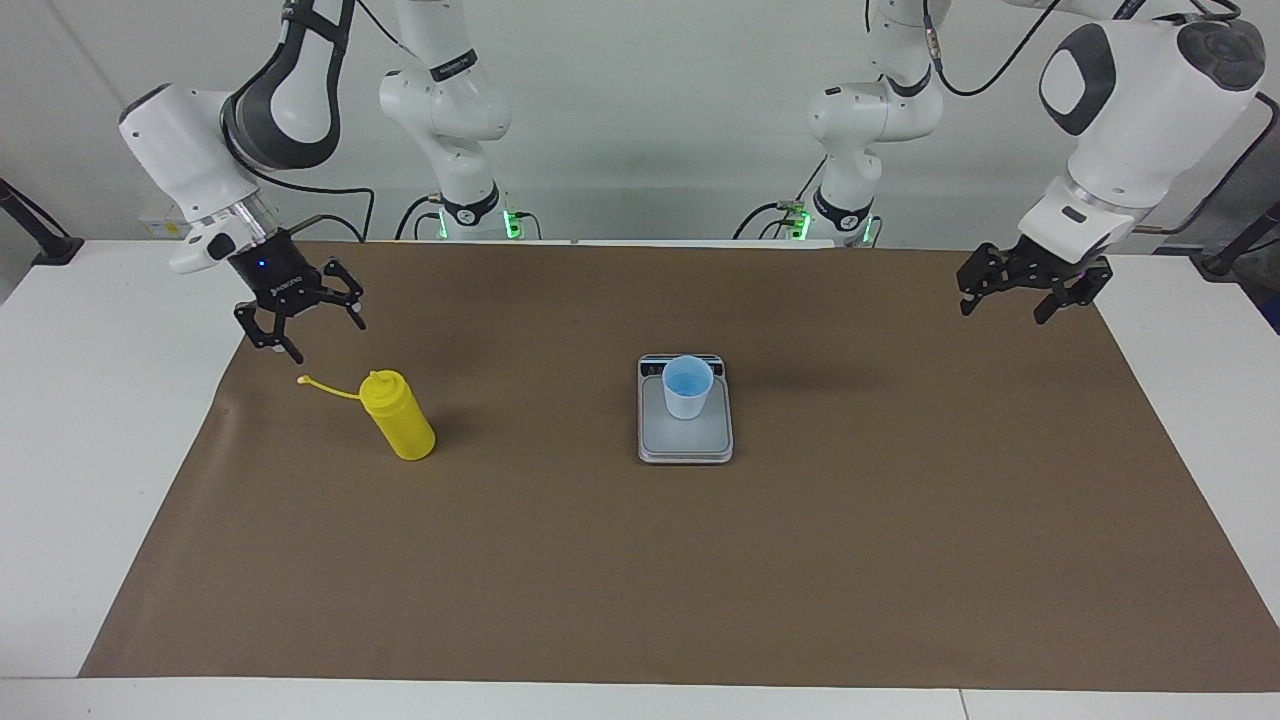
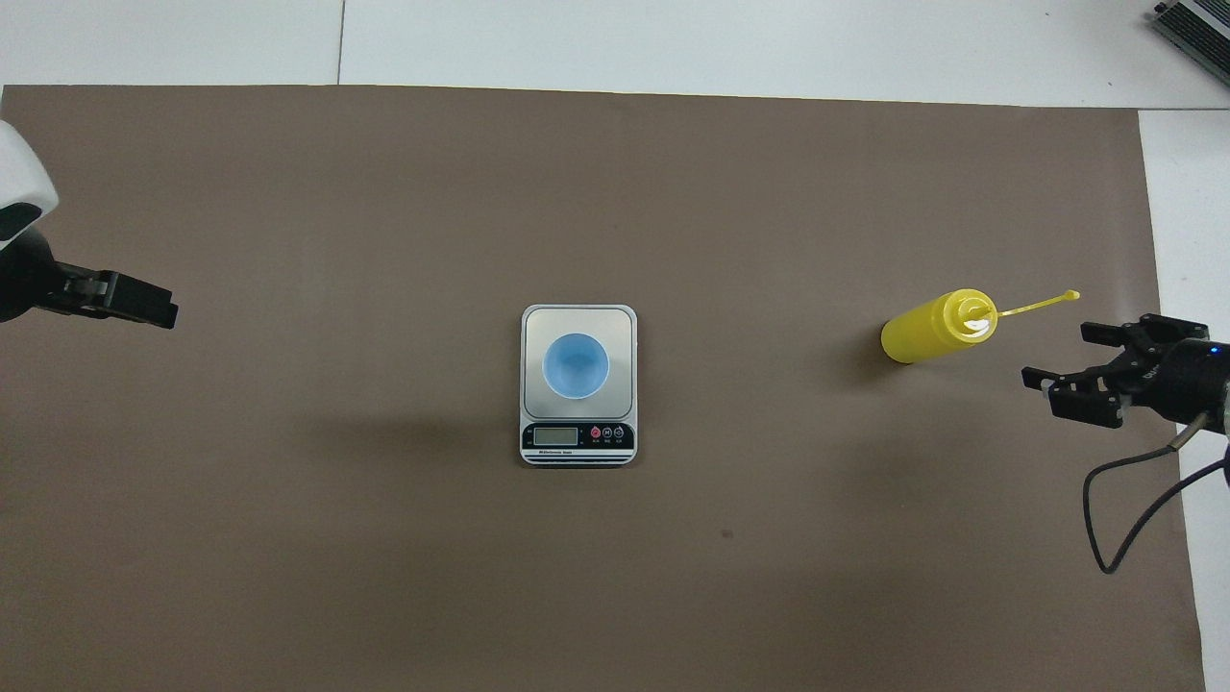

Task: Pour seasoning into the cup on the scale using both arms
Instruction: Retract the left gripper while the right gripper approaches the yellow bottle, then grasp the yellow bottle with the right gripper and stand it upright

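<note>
Nearest the robots, the right gripper (image 1: 300, 325) hangs with its fingers spread wide and empty over the brown mat (image 1: 640, 560) at the right arm's end of the bench (image 1: 100, 450), just above the tip of the bottle's cap strap. The left gripper (image 1: 1020, 285) is also up in the air, over the mat at the left arm's end, well apart from everything; its fingers look parted and hold nothing, though the gap is hard to read from here.

A little farther out stands the scale (image 1: 685, 445), near the middle of the mat, its display strip turned toward the robots. The cup (image 1: 687, 387) sits upright on the weighing plate, on the half nearer the display. It looks light and thin-walled, so a nudge from a nozzle would probably shift or tip it.

About level with the scale, toward the right arm's end, the seasoning (image 1: 398, 415) stands upright on the mat with its nozzle uncapped and the strap (image 1: 325, 385) trailing toward the bench's edge. The bottle is likely soft-sided plastic (a hard pinch would squirt it early) and smooth enough to slip. The sensible hold seems to be around the middle of the body, below the shoulder and clear of the strap, firm enough to carry but not to squeeze. Nothing has been poured yet as far as the cup shows.
</note>
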Robot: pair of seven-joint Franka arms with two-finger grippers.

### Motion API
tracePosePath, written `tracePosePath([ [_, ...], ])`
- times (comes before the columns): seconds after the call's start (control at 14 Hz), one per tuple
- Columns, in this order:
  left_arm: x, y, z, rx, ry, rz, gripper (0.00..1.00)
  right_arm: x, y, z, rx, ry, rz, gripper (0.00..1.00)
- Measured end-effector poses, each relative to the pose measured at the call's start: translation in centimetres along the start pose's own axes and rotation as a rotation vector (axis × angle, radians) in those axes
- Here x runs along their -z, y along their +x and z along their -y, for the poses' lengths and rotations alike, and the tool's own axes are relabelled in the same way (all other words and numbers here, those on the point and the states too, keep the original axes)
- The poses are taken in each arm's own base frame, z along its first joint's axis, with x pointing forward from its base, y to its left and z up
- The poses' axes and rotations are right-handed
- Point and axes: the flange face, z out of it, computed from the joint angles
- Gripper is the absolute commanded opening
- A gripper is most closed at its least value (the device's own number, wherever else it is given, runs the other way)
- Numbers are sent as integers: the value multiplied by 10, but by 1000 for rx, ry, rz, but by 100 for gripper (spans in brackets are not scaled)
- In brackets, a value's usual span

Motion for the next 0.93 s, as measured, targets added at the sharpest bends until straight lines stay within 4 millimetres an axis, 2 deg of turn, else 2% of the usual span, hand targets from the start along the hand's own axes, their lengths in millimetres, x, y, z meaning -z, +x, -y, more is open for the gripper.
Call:
tracePosePath([
  [0.07,4,-5,9,3,2,-6,100,-11,-17,-10,41,19,-50,100],
  [0.21,13,-12,10,11,5,-14,100,-32,-42,-25,95,32,-106,100],
  [0.5,26,-22,-8,48,6,3,100,-70,-65,-24,146,58,-231,100],
  [0.71,42,-30,-12,74,6,15,100,-85,-70,-24,155,62,-277,100],
  [0.93,44,-33,-12,83,5,22,100,-96,-56,-11,134,73,-340,100],
])
